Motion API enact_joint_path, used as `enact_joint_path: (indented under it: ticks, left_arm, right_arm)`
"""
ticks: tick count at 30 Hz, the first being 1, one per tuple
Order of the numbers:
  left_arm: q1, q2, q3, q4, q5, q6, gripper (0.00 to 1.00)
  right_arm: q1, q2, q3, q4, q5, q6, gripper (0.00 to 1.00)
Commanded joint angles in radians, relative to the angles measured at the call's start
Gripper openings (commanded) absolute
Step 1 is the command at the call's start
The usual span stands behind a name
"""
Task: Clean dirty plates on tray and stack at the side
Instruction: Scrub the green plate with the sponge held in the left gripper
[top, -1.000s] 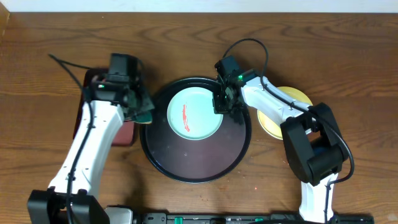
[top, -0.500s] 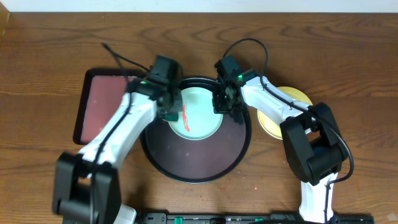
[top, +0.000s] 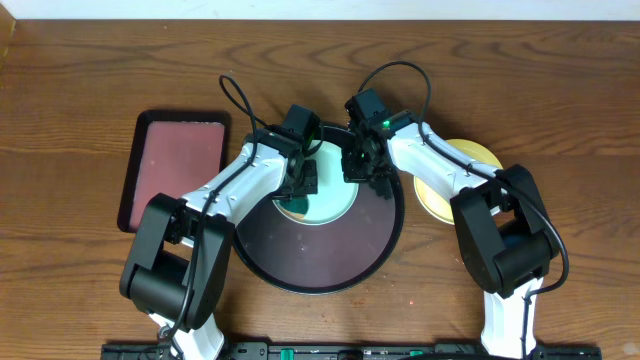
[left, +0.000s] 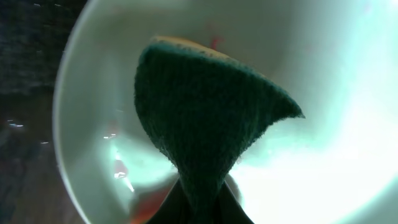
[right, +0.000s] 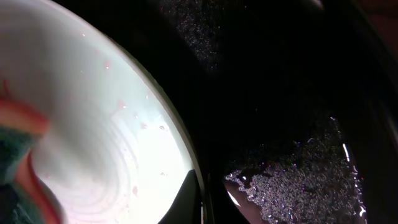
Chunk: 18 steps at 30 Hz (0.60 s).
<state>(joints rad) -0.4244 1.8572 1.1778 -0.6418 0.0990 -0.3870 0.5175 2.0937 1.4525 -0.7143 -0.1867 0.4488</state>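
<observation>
A pale mint-green plate (top: 335, 200) with a red smear lies in the large round black tray (top: 310, 260). My left gripper (top: 300, 188) is shut on a dark green sponge (left: 205, 106) and presses it onto the plate (left: 311, 50); red smear shows beside the sponge. My right gripper (top: 358, 172) is shut on the plate's right rim. In the right wrist view its fingers (right: 200, 199) pinch the rim of the plate (right: 112, 124) over the tray (right: 280, 93). A pale yellow plate (top: 472, 157) lies right of the tray, partly under my right arm.
A smaller rectangular dark red tray (top: 175, 170) lies on the wooden table left of the black tray. Both arms cross over the black tray's upper half. Cables loop above both wrists.
My left arm has swung right from the dark red tray to over the mint-green plate, carrying the sponge. My right gripper has stayed on the plate's rim.
</observation>
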Motion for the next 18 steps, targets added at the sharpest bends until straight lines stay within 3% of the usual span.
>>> enact_joint_path:
  ticks: [1,6,13,18]
  left_arm:
    - [-0.006,0.012,0.015,0.026,0.157,0.112,0.07]
    - [0.001,0.012,0.015,0.087,0.142,0.166,0.08]
    - [0.01,0.015,0.014,0.206,-0.201,0.103,0.07]
    - [0.008,0.015,0.014,0.185,-0.257,0.049,0.07]
  right_arm:
    - [0.012,0.037,0.008,0.0,-0.002,0.021,0.01]
    - [0.012,0.037,0.008,0.0,-0.002,0.021,0.01]
    - [0.012,0.037,0.008,0.0,-0.002,0.021,0.01]
    - [0.012,0.037,0.008,0.0,-0.002,0.018,0.01]
